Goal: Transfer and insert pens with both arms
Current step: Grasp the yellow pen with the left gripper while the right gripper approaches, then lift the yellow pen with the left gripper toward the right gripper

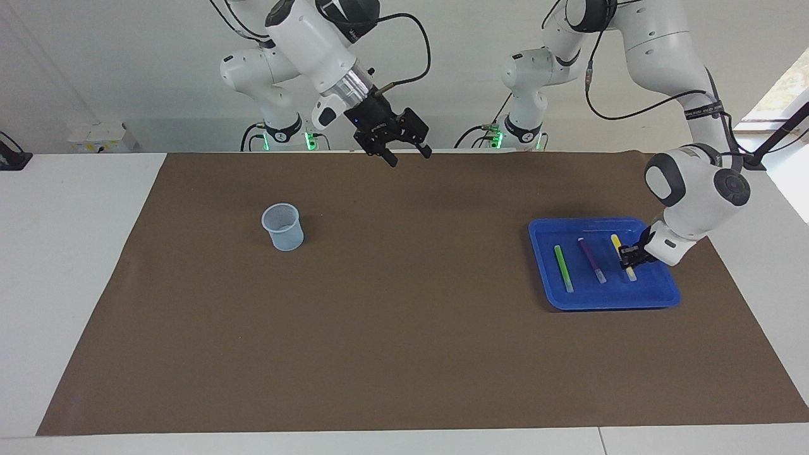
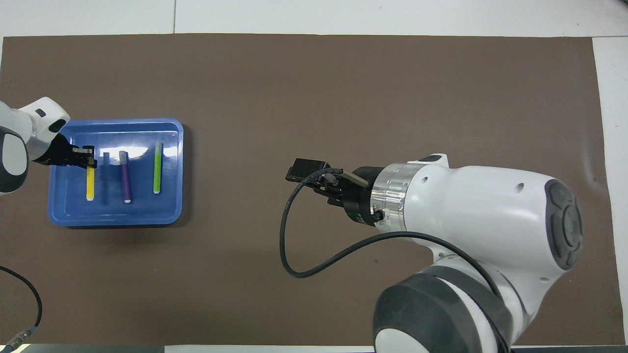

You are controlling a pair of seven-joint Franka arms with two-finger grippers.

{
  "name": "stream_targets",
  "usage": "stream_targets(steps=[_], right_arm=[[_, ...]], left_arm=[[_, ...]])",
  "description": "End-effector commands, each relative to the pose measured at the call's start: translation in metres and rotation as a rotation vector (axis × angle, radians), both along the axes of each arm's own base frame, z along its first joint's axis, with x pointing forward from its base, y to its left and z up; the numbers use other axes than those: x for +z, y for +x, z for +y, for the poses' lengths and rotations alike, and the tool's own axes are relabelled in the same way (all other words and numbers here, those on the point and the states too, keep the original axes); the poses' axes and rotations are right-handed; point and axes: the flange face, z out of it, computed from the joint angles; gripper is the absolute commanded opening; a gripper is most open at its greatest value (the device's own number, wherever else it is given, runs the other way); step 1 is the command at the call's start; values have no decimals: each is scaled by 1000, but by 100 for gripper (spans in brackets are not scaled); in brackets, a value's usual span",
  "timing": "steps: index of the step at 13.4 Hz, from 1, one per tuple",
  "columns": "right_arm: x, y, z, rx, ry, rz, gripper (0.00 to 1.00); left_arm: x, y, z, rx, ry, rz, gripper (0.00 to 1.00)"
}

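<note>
Left gripper clamped on yellow pen; right gripper spread wide, empty.

Facing view, left to right: clear cup on brown mat; right gripper raised over the mat; blue tray holding green pen, purple pen, then the gripped yellow pen over the tray.
</note>
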Motion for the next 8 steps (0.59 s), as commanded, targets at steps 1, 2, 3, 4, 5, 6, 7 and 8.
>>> stream_targets(steps=[1, 2, 3, 4, 5, 6, 7, 8], right_arm=[[-6, -1, 5, -23, 21, 14, 100], [-7, -7, 15, -5, 22, 17, 100], [-8, -7, 17, -18, 48, 25, 100], [-8, -6, 18, -42, 84, 37, 100], [-7, -5, 18, -62, 105, 49, 100], [-8, -5, 19, -71, 111, 55, 100], [-7, -6, 21, -68, 113, 54, 100], [-6, -10, 27, -65, 124, 64, 100]], left_arm=[[41, 2, -40, 127, 13, 47, 0], [58, -2, -58, 189, 18, 84, 0], [81, -2, -75, 274, -9, 112, 0], [108, -5, -95, 366, -60, 145, 0], [127, -11, -111, 467, -96, 202, 0], [143, -19, -122, 576, -116, 259, 0], [158, -28, -138, 663, -146, 288, 0], [169, -34, -146, 751, -199, 319, 0]])
